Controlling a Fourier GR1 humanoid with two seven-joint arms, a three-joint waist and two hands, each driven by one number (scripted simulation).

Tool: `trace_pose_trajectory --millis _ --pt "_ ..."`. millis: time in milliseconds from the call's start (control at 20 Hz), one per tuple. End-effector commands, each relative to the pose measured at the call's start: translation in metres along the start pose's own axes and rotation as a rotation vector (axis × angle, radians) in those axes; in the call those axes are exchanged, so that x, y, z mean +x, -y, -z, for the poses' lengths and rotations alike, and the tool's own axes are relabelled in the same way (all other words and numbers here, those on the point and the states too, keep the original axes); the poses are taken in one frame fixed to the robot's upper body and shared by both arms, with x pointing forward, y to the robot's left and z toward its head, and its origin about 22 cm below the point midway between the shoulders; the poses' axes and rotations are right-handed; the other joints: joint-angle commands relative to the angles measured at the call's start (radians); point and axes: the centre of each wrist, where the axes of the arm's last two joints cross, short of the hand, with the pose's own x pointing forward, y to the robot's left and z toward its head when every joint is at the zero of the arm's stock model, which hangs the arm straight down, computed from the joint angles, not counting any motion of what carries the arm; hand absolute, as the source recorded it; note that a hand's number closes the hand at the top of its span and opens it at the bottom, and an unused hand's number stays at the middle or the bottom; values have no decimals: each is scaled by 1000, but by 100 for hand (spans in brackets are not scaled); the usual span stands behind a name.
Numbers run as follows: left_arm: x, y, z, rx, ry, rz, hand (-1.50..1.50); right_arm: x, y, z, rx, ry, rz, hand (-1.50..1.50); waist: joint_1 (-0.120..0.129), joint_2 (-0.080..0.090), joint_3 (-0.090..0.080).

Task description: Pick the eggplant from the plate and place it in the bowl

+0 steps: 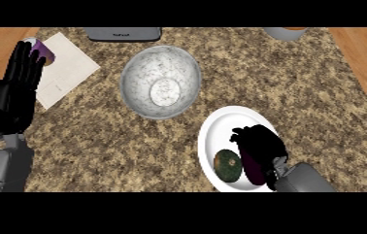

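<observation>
Now we curl our right hand (259, 142) around the eggplant (254, 169) on the plate (215, 131), beside a round green vegetable (228, 165); lifting straight up should spare it before crossing to the bowl (138, 70). Left hand (20, 90) rests open.

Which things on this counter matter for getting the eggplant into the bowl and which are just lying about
Part of the job:
eggplant, dark purple, on the plate under the right hand
white plate
speckled bowl
right hand, curled over the eggplant

Just lying about:
green round vegetable on the plate
paper sheet
purple item behind the left hand
grey appliance
left hand, resting open
</observation>
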Motion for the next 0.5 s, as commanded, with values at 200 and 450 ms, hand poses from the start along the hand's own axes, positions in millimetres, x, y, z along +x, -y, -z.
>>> trace_pose_trajectory --millis 200,450 --pt "-3 -6 12 -3 -15 0 0 7 -13 8 -51 82 -32 150 -2 5 4" --pt "-6 -18 0 45 -23 7 0 -60 -33 -24 -156 -275 195 150 -42 -1 5"
